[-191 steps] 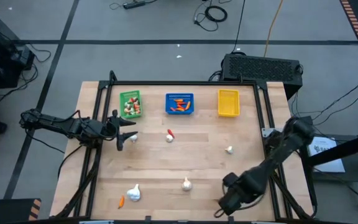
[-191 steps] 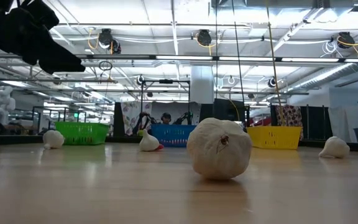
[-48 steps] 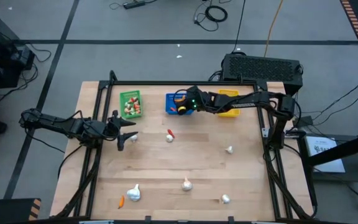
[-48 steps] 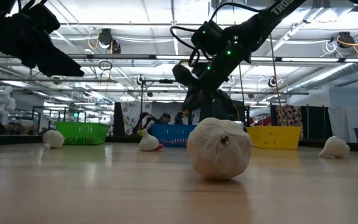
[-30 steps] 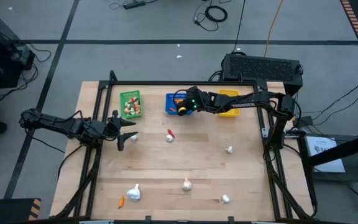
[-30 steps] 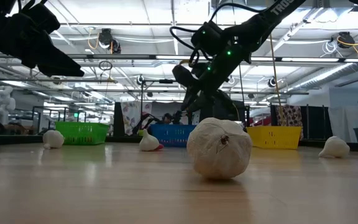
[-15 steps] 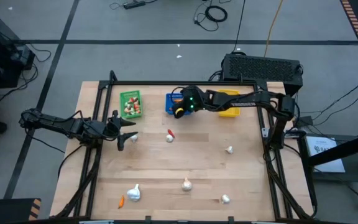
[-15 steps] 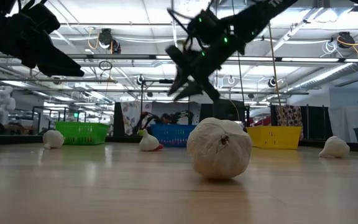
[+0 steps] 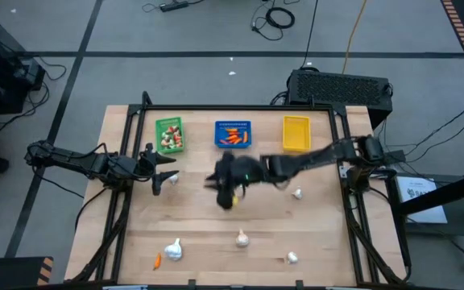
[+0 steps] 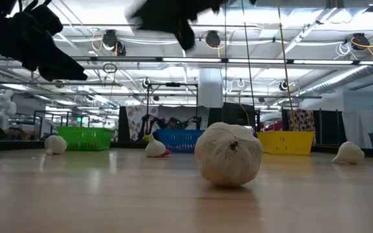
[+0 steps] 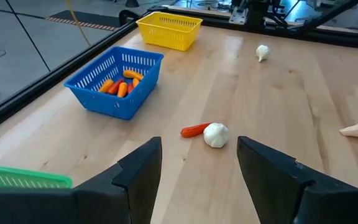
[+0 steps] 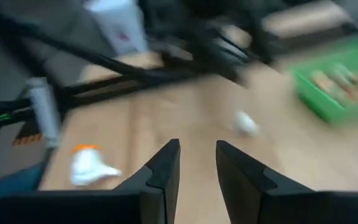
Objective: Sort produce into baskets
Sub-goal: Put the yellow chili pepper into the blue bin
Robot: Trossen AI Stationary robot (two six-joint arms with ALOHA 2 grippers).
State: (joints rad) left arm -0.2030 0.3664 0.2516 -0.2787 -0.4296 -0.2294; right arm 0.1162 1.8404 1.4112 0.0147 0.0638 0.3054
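Note:
Three baskets stand in a row at the far edge: green [image 9: 169, 134], holding mixed bits, blue [image 9: 233, 134], holding orange and red pieces, and yellow [image 9: 296, 133]. My right gripper [image 9: 225, 192] hangs over the table's middle, narrowly open and empty [image 12: 197, 163], blurred. It covers the spot where a garlic bulb [image 11: 215, 134] lies against a red piece [image 11: 196, 130]. My left gripper [image 9: 164, 173] is open and empty [image 11: 197, 163] at the table's left, beside a bulb [image 9: 172, 179]. More bulbs lie loose [image 9: 296, 193], [image 9: 242, 238], [image 9: 172, 250], and an orange bit [image 9: 158, 260].
Another bulb [image 9: 292, 258] lies near the front edge. A black frame [image 9: 240, 107] runs along the table's far edge and sides. A black box [image 9: 341, 87] stands behind the far right corner. Bare wood lies between the loose bulbs.
My right gripper has swung quickly away from above the blue basket, toward the near edge and a little left, and now hangs over the bulb and red piece at the table's middle. The produce on the table has stayed put.

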